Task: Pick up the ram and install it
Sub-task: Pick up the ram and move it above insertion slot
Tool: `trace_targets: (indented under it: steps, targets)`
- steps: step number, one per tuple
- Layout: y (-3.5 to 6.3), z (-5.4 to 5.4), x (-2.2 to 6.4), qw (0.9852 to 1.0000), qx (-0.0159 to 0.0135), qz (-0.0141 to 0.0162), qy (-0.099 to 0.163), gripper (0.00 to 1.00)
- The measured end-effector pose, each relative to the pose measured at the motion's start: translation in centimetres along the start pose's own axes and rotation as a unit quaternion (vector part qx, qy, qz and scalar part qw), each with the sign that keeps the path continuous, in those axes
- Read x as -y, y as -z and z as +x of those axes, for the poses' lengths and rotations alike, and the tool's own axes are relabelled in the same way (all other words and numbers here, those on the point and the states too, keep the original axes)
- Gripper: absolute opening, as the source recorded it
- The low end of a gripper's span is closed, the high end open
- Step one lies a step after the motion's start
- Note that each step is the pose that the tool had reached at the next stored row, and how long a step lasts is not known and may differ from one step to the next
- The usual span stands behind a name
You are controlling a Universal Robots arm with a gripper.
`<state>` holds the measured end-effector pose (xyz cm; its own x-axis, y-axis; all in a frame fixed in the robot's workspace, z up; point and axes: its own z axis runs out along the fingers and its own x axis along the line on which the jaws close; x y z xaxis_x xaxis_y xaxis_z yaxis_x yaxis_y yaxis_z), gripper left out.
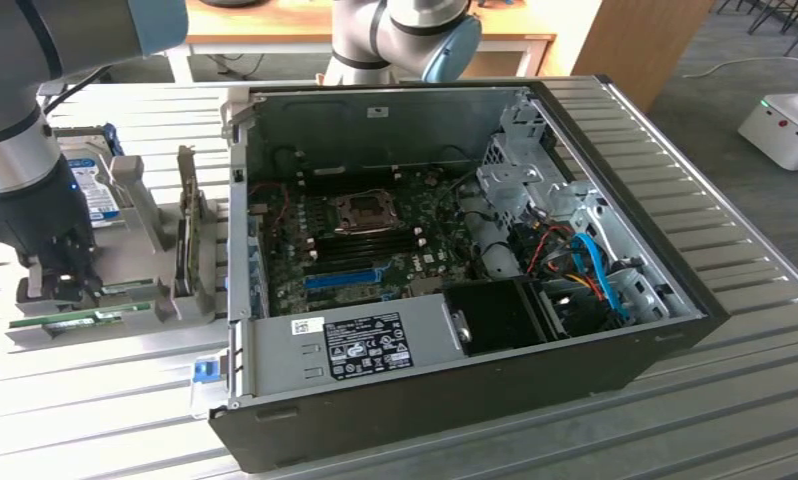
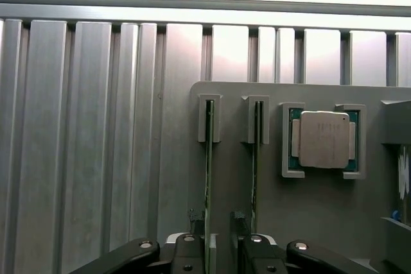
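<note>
Two thin green sticks stand on edge in slots of a grey holder. The ram is the one nearer the holder's outer edge, and it runs between my gripper's black fingers. The jaws are open and straddle it without pressing on it. The near-identical second stick passes just outside the other finger. In the exterior view my gripper hangs low over the holder at that view's left, with the ram below it. The computer case lies open, with the motherboard exposed.
A processor chip sits in its own pocket of the holder beside the sticks. A silver hard drive with a blue label stands behind my arm. The ribbed metal table spreads around the case. A second robot's base stands behind the case.
</note>
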<state>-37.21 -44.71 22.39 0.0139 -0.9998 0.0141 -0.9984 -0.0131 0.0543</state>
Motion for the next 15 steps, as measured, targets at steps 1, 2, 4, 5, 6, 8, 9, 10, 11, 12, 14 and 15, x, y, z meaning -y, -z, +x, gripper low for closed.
trace_targets:
  steps: [1, 2, 4, 5, 6, 8, 9, 10, 11, 12, 14, 15]
  targets:
    - [0.0, 0.03, 0.0, 1.0, 0.0, 0.0, 0.0, 0.3]
    - [-0.01, 0.07, 0.0, 1.0, 0.0, 0.0001, 0.0, 0.3]
    - [0.0, 0.17, 0.0, 1.0, 0.0, 0.0, 0.0, 0.3]
    - [0.0, 0.21, 0.0, 1.0, 0.0, 0.0, 0.0, 0.3]
    - [0.0, 0.26, 0.0, 1.0, 0.0, 0.0, 0.0, 0.3]
    - [0.0, 0.34, 0.0, 1.0, 0.0, 0.0, 0.0, 0.3]
    - [0.0, 0.35, 0.0, 1.0, 0.0, 0.0, 0.0, 0.3]
    - [0.0, 0.35, 0.0, 1.0, 0.0, 0.0, 0.0, 0.3]
    - [0.0, 0.35, 0.0, 1.0, 0.0, 0.0, 0.0, 0.3]
    - [0.0, 0.35, 0.0, 1.0, 0.0, 0.0, 0.0, 0.3]
    - [-0.05, 0.36, 0.0, 1.0, 0.0, 0.0, 0.0, 0.3]
    - [-0.1, 0.37, 0.0, 1.0, 0.0, 0.0, 0.0, 0.3]
